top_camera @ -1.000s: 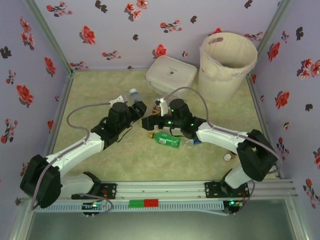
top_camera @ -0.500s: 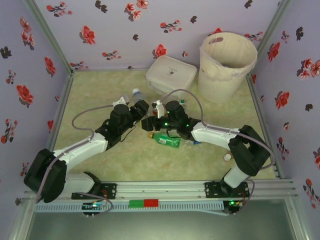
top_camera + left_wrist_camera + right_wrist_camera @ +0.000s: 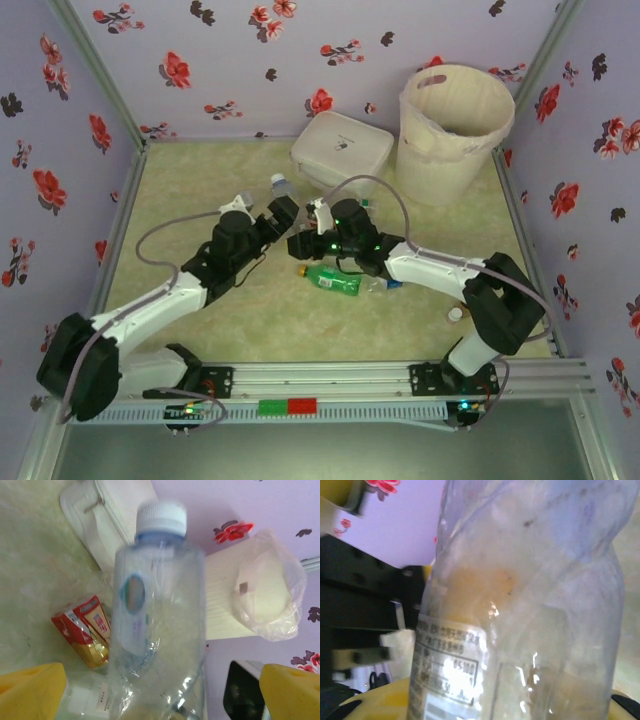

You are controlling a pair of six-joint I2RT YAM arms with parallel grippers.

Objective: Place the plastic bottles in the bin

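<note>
Arms meet near the middle of the pale green table (image 3: pixel 190 170); between them is a clear plastic bottle (image 3: pixel 278 184) with a white cap, held up with the cap pointing away from the arms' bases. The left gripper (image 3: pixel 283 212) has its two yellow fingers (image 3: pixel 31 690) spread wide apart; seen from its own camera, the clear plastic bottle (image 3: pixel 157 620) sits in the gap with room on both sides, so this gripper is not squeezing it. The right gripper (image 3: pixel 300 243) is clamped on the lower part of the same bottle (image 3: pixel 530 580); its yellow pads (image 3: pixel 375 707) press in at the sides; the bottle looks crumpled and has a white label with tiny print.

A cream-white round bin (image 3: pixel 440 170) stands in the far right corner, with a thin plastic bag (image 3: pixel 430 135) folded over its rim; it is well apart from the held bottle. A white square case (image 3: pixel 340 150) sits just to the left of the bin, against the far wall.

A green plastic bottle (image 3: pixel 335 280) lies on its side on the table, close under the right arm and nearer the bases than the grippers are. A red and gold carton (image 3: pixel 82 630) lies on the table near the case. A tiny brown bottle (image 3: pixel 455 314) stands by the right arm's elbow, near the right wall.
</note>
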